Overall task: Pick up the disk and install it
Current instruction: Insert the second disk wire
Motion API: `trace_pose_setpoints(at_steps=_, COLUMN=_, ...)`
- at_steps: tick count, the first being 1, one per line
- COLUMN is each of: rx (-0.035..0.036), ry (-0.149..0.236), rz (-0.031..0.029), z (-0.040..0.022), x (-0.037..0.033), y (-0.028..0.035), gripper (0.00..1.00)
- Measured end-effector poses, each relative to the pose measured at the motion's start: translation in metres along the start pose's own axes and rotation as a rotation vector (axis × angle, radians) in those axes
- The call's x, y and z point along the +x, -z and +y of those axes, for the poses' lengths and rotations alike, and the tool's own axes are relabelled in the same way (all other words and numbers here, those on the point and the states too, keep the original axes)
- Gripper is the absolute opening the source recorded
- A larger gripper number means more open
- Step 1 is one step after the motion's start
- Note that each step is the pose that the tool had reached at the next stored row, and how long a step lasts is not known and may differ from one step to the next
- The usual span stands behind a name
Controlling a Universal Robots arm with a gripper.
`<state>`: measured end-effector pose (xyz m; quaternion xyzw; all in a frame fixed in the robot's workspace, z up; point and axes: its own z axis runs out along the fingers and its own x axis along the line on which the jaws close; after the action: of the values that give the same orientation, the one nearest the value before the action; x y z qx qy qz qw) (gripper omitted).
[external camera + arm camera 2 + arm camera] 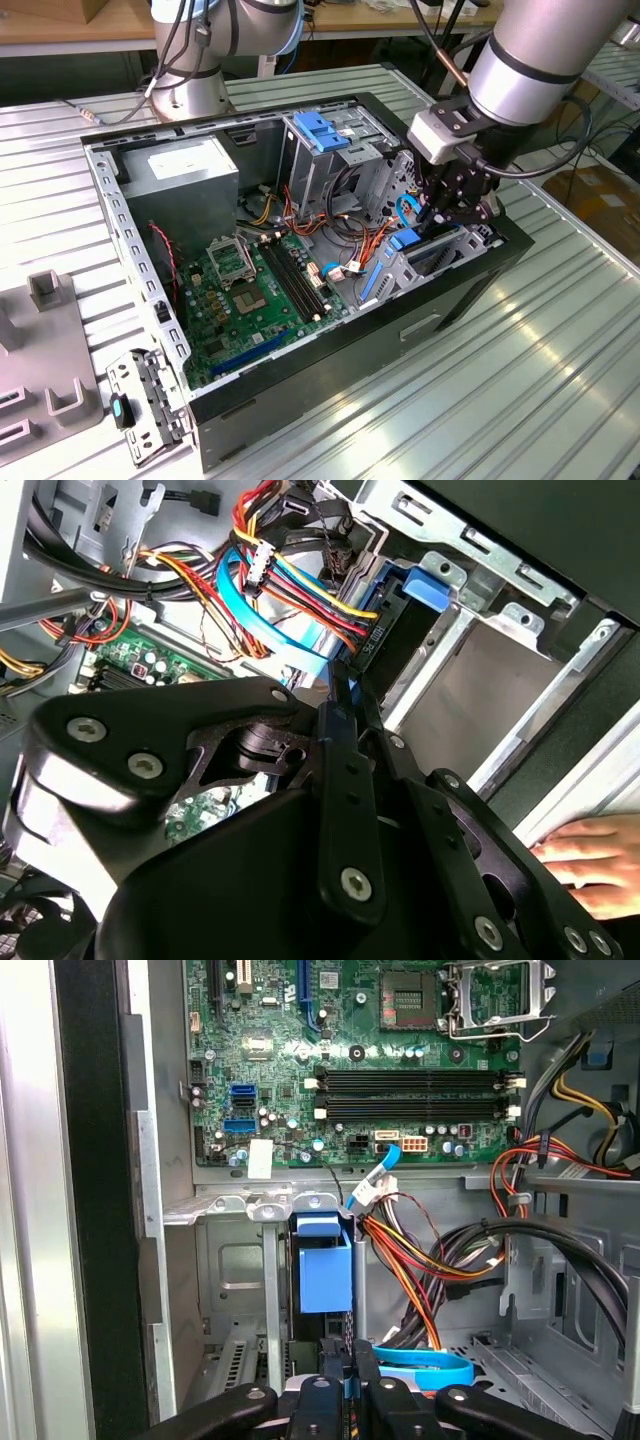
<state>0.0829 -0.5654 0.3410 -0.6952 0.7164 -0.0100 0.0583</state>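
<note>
- The robot arm's black claw [452, 212] is lowered into the open black tower computer case [470, 290], at the end on the exterior view's right.
- Both wrist views show its fingers [330, 1400] drawn together with barely a slit between them, most likely clenched on something thin.
- The flat hard disk with blue plastic side rails [325, 1272] sits slotted in the lower grey metal drive bay [235, 1290], just beyond the fingertips.
- The green motherboard [350, 1050] lies past the bay, and red, yellow and orange wiring [420, 1280] runs beside it.
- A person's hand [590, 852] rests outside the case.
</note>
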Motion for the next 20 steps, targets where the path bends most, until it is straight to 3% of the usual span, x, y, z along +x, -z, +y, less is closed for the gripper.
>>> trace_pose_setpoints(at_steps=6, rx=0.0002, ry=0.0, rz=-0.0019, z=0.0, x=0.0001, y=-0.0001, gripper=0.17)
trace_pose_setpoints(at_steps=7, rx=0.0014, ry=0.0, rz=-0.0022, z=-0.0002, x=0.0, y=0.0012, gripper=0.17)
trace_pose_setpoints(at_steps=8, rx=0.0014, ry=0.0, rz=-0.002, z=-0.0004, x=-0.0002, y=0.0032, gripper=0.24)
trace_pose_setpoints(at_steps=12, rx=0.0017, ry=0.0, rz=-0.0017, z=-0.0014, x=-0.001, y=0.0148, gripper=0.24)
trace_pose_setpoints(at_steps=14, rx=0.002, ry=0.0, rz=-0.002, z=-0.0014, x=-0.001, y=0.0147, gripper=0.24)
trace_pose_setpoints(at_steps=17, rx=0.0022, ry=0.0, rz=-0.0018, z=-0.0014, x=-0.001, y=0.0148, gripper=0.11)
trace_pose_setpoints(at_steps=20, rx=0.0024, ry=0.0, rz=-0.0017, z=-0.0014, x=-0.001, y=0.0149, gripper=0.11)
